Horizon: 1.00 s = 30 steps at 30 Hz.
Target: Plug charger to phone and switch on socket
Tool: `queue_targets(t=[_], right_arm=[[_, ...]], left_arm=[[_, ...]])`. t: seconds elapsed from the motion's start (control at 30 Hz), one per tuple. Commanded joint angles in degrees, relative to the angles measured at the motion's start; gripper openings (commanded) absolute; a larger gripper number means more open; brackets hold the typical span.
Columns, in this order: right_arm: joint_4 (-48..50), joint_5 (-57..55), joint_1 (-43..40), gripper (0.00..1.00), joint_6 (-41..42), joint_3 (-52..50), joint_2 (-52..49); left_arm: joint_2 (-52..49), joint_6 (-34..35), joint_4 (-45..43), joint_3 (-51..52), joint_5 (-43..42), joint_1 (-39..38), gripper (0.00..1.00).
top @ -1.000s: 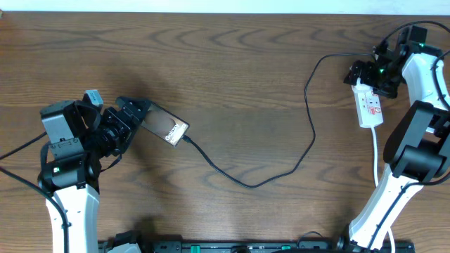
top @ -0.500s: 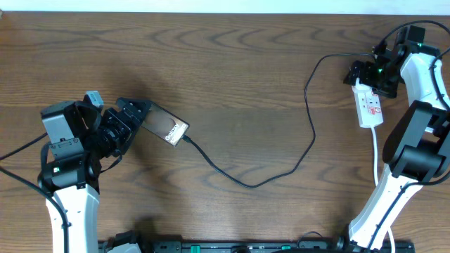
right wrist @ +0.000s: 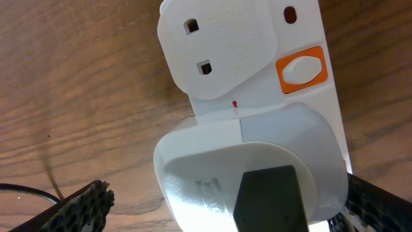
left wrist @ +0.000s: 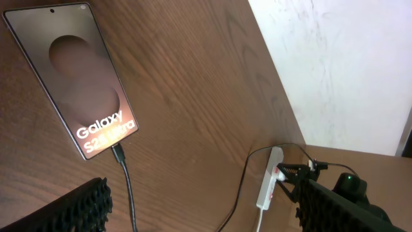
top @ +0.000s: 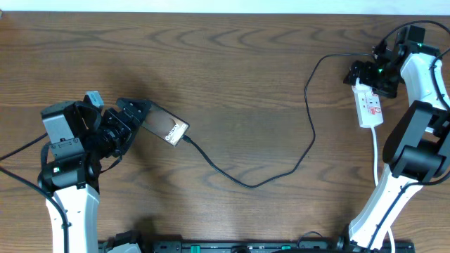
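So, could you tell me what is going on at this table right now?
Two robot arms are setting up phone charging. The black charger cable looks already plugged into the Galaxy S25 Ultra phone, with the open left gripper hovering at the phone's other end. The open right gripper hangs over the white power strip, gripping nothing. Its orange switch shows, but I cannot tell whether it is on.
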<state>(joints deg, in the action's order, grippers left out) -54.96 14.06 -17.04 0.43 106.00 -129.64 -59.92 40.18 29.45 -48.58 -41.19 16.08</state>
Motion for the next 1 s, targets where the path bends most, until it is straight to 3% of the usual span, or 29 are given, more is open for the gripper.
queue_targets(t=[0.0, 0.6, 0.97], right_arm=[[-1.16, 16.09, 2.29, 0.99, 1.22, -2.64, -2.36], [-2.97, 15.54, -1.11, 0.99, 1.2, 0.39, -1.7], [-9.01, 5.22, -2.43, 0.99, 1.2, 7.5, 0.92]], left_arm=[[-0.31, -1.2, 0.07, -1.11, 0.7, 0.24, 0.91], [-0.31, -1.2, 0.07, -1.11, 0.72, 0.24, 0.91], [-0.31, -1.2, 0.04, -1.11, 0.72, 0.24, 0.91]])
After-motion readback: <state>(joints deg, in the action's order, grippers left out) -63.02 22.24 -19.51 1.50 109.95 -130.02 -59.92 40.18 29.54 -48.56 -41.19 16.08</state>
